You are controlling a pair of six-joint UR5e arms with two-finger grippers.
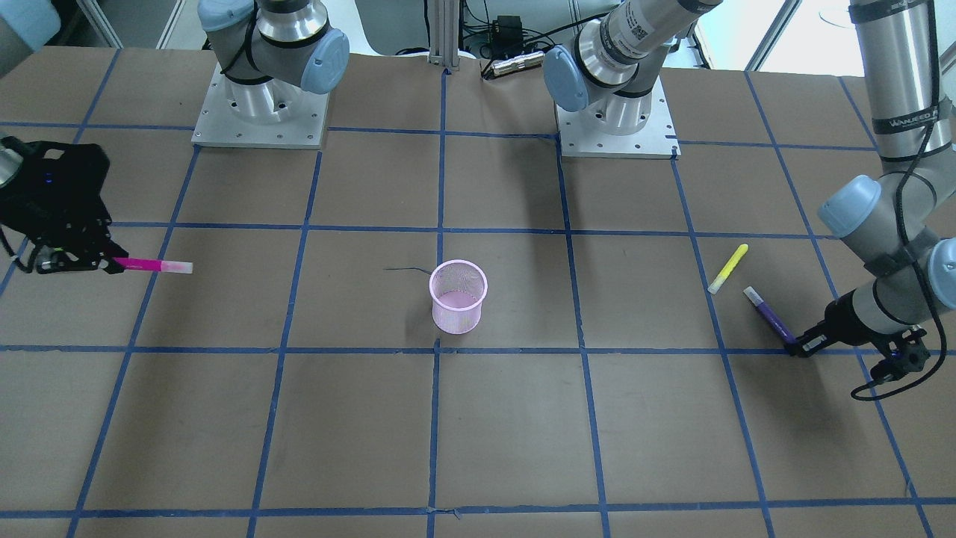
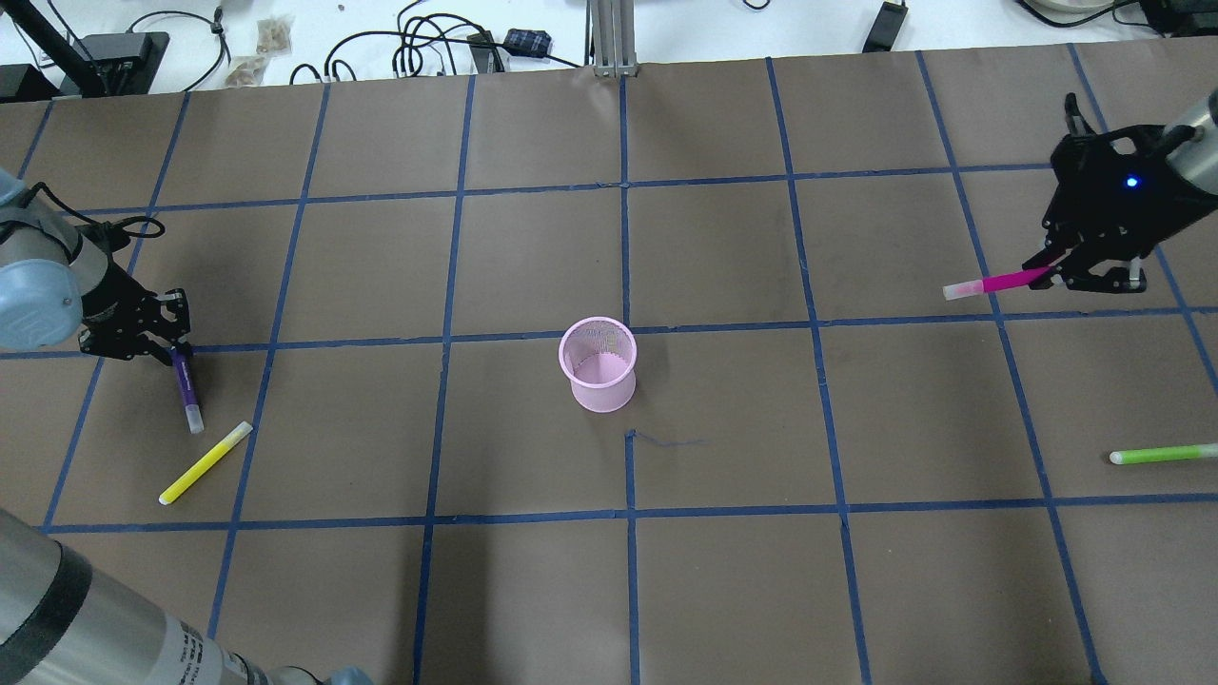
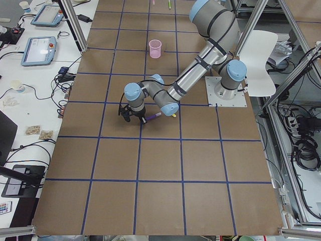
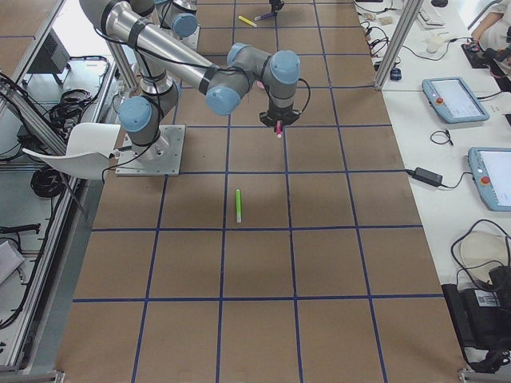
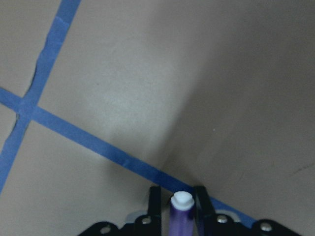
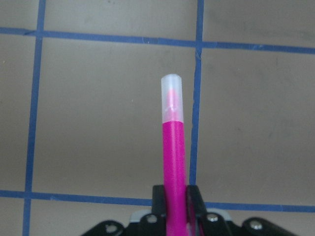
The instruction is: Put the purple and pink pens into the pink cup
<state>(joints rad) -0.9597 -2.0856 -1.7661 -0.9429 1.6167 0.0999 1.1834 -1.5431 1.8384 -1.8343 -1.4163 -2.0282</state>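
I have only the pink pen gripped so far. My right fingers (image 6: 158,195) are clamped on the pink pen (image 6: 172,142) near its back end. Most of the barrel and the clear cap stick out straight ahead of them. I hold it by the tail on purpose: the long free end can go into the cup first, with the fingers well above the rim. From the wrist view the tabletop (image 2: 723,590) looks some way beyond the cap, so I judge this pen is lifted clear.

My left fingers (image 5: 154,200) are still closing on the purple pen (image 5: 181,216), one on each side of the barrel, with its white tip showing just ahead of them. Here too the grip will be at one end, with the capped end trailing away from the fingers. The tabletop looks close under this hand, and the pen is not off the surface yet.

The pink cup (image 2: 598,366) stands upright and open-mouthed between the two sets of fingers, well apart from both. Neither pen is anywhere near it, so both insertions remain to be done.

The yellow pen (image 2: 205,463) lies near the left fingers, just past the purple pen's capped end and apart from it. The green pen (image 2: 1163,454) lies on the tabletop near the right fingers. Neither belongs in the cup, so I leave them alone. I reckon each pen needs tipping upright over the mouth before I let go.
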